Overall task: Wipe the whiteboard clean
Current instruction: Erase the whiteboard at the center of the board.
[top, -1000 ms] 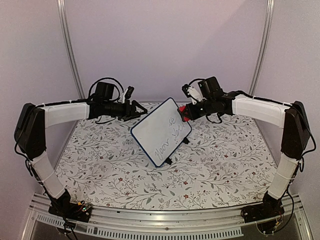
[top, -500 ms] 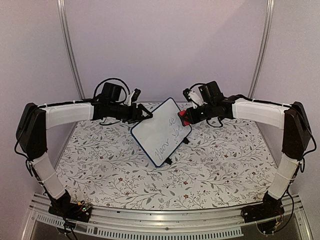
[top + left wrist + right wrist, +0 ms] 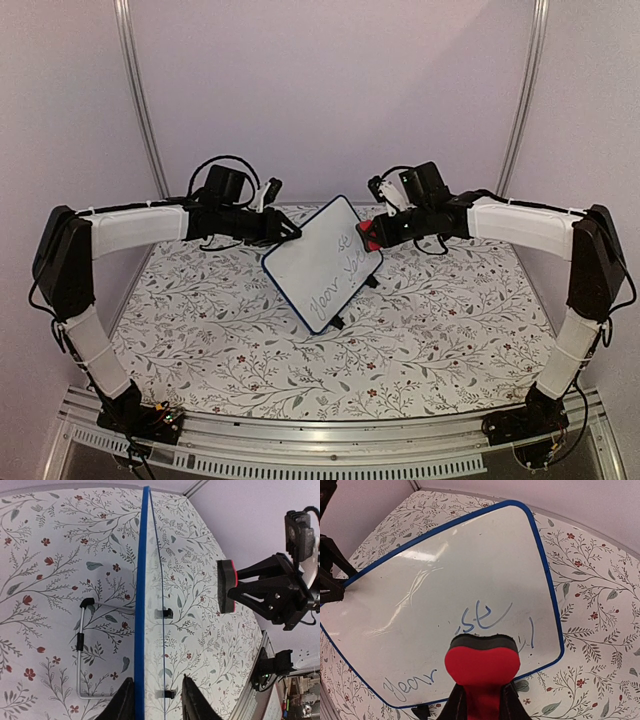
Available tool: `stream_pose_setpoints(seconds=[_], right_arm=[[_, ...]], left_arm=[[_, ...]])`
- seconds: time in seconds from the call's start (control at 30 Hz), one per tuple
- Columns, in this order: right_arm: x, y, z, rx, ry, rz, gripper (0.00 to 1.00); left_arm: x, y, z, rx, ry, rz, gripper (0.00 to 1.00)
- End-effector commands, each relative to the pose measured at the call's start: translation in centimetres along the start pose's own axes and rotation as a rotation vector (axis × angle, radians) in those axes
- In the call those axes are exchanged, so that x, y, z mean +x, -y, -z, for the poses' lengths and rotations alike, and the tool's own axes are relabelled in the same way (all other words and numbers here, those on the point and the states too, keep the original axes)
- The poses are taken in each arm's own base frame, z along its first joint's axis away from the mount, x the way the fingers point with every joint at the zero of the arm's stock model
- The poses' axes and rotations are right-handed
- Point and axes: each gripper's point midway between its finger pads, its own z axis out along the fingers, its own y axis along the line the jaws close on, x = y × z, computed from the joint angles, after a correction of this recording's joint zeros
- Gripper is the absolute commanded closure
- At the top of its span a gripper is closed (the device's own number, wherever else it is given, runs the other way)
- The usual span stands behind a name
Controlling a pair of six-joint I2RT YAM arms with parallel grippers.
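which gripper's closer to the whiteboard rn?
Left. The left gripper has its fingers straddling one edge of the whiteboard. The right gripper holds the red eraser just off the written face, not touching.

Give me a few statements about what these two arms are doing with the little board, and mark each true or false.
1. The whiteboard has handwriting on it. True.
2. The right jaws hold a red eraser. True.
3. The whiteboard lies flat on the table. False: it stands propped up, with a wire stand behind it.
4. The left jaws hold a marker pen. False: they straddle the whiteboard's left edge, one finger on each side.
5. The table is plain white. False: it has a pattern of leaves and small red flowers.
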Motion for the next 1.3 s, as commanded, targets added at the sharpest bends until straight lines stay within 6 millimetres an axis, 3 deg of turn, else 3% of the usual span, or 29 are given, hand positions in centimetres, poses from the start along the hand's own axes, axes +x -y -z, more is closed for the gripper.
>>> stream_pose_setpoints(seconds=[0.0,0.27,0.5,0.93,1.27], right_arm=[[-1.6,-0.4,0.0,-0.013,0.037,-0.004,0.95],[-3.0,-0.7,-1.9,-0.042,0.045,0.015,0.95],[-2.9,-1.2,-4.3,-0.083,0.013,0.048,0.95],[0.7,-1.2,-7.3,-0.119,-0.075,0.011,0.95],[4.8,-1.7,-7.2,-0.114,-0.154,0.014,0.95]], left_arm=[[-0.4,0.0,0.0,-0.007,0.009,-0.012,0.72],[-0.3,0.3,0.1,0.006,-0.001,-0.014,0.89],[-0.1,0.4,0.0,0.012,-0.007,-0.011,0.90],[0.1,0.3,-0.2,0.023,-0.015,-0.008,0.90],[0.1,0.4,-0.2,0.028,-0.015,-0.004,0.90]])
